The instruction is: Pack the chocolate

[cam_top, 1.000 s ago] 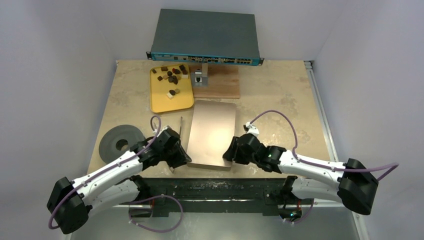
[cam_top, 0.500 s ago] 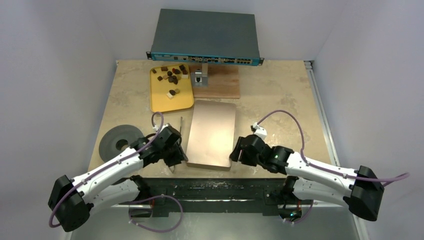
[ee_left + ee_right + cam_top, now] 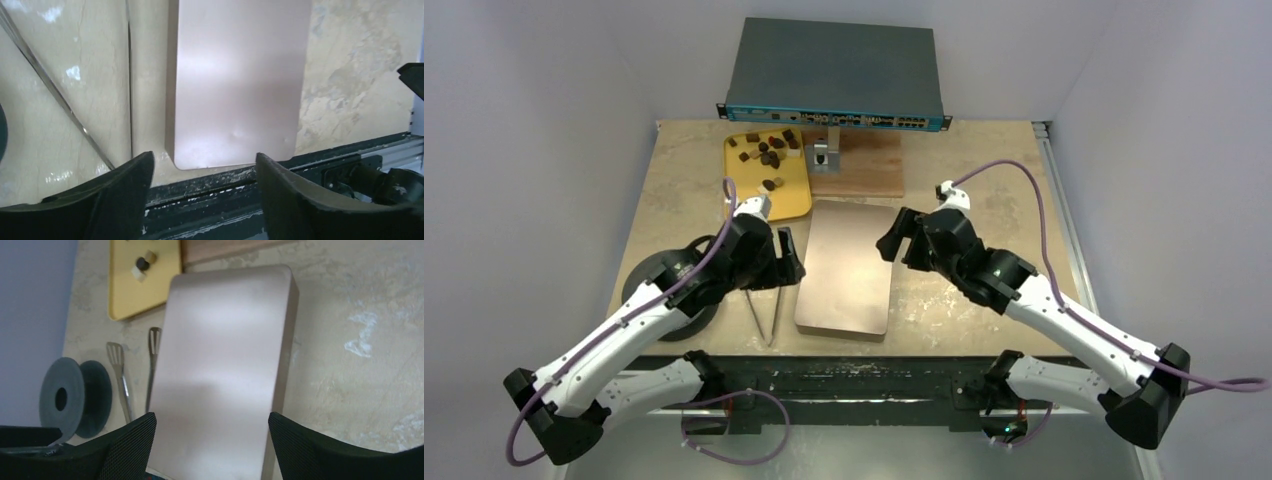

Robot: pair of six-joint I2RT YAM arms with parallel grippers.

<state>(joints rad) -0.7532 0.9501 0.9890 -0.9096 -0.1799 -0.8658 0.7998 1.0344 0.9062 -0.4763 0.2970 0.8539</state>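
The chocolate pieces (image 3: 768,153) are seen lying on the yellow tray (image 3: 746,205) at the far left of the desk (image 3: 984,180). The closed box (image 3: 847,265) lies flat at the centre, tongs (image 3: 764,312) just to its left. The left end effector (image 3: 786,262) and the right end effector (image 3: 894,240) are held released and empty, one at each side of the box. It is judged that the box lid is being dealt with; whether before or after filling cannot be told.

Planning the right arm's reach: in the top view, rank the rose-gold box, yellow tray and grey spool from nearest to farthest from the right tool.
1. Rose-gold box, just left of the right tool.
2. Yellow tray, far-left.
3. Grey spool, left edge.
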